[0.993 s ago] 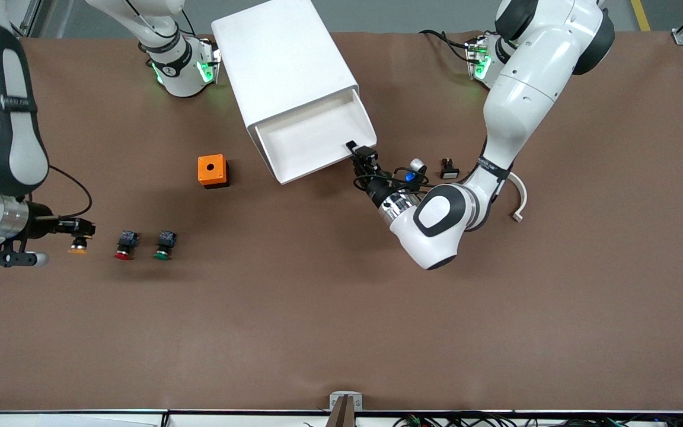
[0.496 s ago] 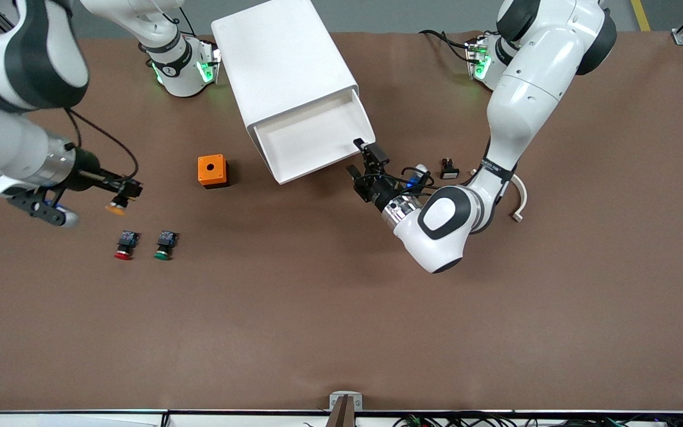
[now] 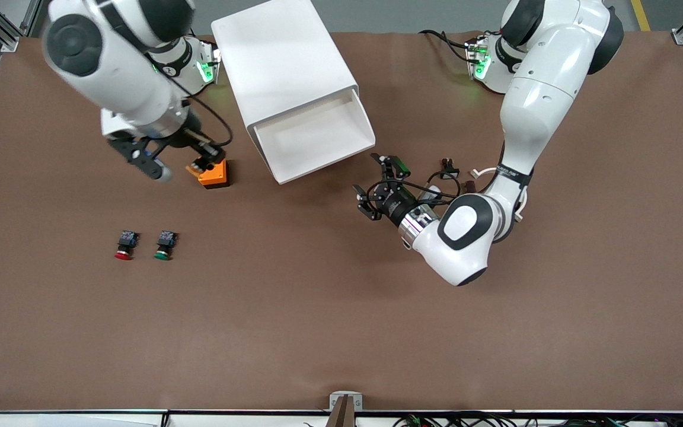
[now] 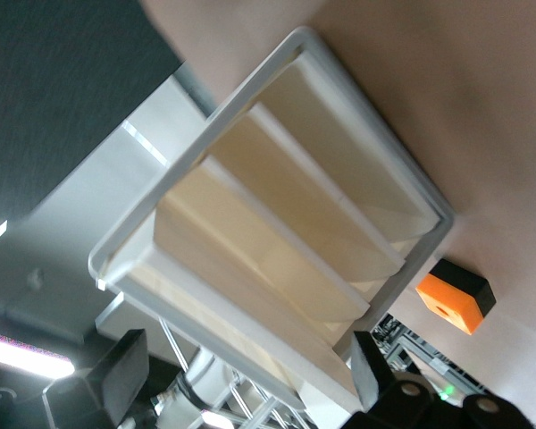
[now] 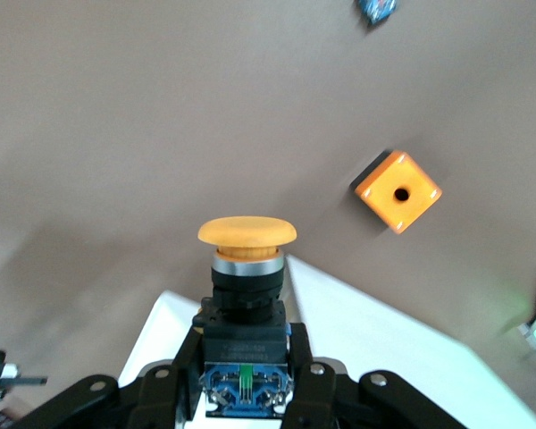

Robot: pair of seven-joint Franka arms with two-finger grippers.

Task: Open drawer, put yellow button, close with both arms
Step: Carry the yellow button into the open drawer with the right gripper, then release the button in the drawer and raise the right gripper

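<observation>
The left gripper is held spread wide and empty near the drawer, which stands pulled open. The yellow button is clamped in the right gripper over the orange box beside the drawer, above the brown table.

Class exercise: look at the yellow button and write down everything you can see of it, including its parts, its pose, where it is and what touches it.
The yellow button has a smooth yellow-orange mushroom cap, a silvery ring beneath it, a black ribbed body and a blue rear block with a green detail. It looks like plastic. The right gripper is shut on its black body, cap pointing away from the wrist. It hangs in the air over the brown table, beside the orange box. Nothing else touches it.
</observation>
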